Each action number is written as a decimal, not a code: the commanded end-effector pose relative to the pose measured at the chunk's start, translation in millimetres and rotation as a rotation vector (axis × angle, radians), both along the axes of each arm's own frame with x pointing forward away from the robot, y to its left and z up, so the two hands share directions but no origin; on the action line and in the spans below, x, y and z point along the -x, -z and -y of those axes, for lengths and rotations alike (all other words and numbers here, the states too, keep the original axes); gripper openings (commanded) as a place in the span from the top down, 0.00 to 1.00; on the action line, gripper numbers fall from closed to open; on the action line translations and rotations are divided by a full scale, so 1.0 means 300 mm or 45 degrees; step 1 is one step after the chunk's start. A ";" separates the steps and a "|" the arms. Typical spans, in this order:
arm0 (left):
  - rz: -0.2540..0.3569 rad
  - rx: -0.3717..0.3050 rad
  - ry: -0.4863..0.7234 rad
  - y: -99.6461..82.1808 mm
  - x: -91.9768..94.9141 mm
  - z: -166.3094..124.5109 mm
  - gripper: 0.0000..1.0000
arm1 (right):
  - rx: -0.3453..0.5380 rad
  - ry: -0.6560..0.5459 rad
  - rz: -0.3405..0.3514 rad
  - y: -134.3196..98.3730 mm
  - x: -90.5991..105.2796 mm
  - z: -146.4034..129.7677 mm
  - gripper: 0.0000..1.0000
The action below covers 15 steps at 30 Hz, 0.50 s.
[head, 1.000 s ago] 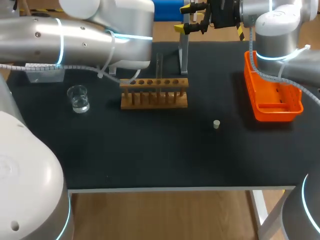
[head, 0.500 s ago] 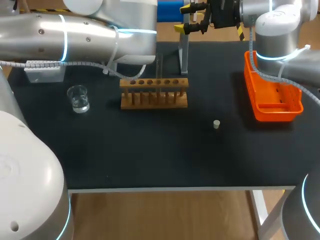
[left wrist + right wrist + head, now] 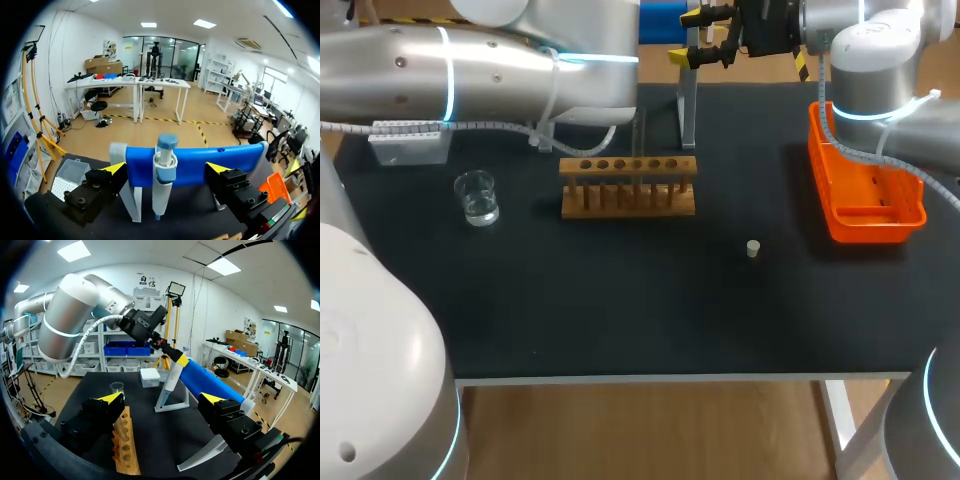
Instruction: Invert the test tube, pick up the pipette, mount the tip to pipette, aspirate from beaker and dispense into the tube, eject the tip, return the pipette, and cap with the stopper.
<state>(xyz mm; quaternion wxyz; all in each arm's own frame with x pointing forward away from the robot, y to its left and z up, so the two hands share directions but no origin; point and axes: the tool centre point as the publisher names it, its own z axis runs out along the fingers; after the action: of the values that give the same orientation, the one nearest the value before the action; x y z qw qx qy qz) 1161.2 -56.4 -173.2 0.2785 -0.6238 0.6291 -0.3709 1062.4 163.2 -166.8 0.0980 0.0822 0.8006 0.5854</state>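
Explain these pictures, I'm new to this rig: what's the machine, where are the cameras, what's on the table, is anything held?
This is a two-armed robot; each arm ends in a two-finger gripper. The head view looks down on the table: a beaker, a wooden rack with a test tube, a stopper, an orange tray. The other two cameras ride on the wrists. The left wrist view shows the left gripper open, facing the pipette hanging on its blue stand. The right wrist view shows the right gripper open above the table. Nothing is held.
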 end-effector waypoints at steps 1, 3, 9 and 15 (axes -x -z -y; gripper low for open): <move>0.026 0.015 0.046 -0.057 0.060 -0.024 0.00 | 0.003 -0.003 -0.003 -0.002 0.000 0.003 0.00; 0.058 0.019 0.076 -0.088 0.080 -0.028 0.00 | 0.003 -0.003 -0.003 -0.002 0.000 0.003 0.00; 0.160 -0.008 0.222 -0.161 0.155 -0.046 0.00 | 0.003 -0.003 -0.003 -0.002 0.000 0.003 0.00; 0.323 0.055 0.594 -0.202 0.237 -0.037 0.00 | 0.003 -0.003 -0.003 -0.002 0.000 0.003 0.00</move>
<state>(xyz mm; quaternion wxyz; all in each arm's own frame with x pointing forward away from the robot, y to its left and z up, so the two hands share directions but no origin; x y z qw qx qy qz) 1117.9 -62.3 -115.2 0.3044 -0.5159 0.6765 -0.4284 1062.3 163.2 -166.7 0.0980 0.0822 0.8006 0.5854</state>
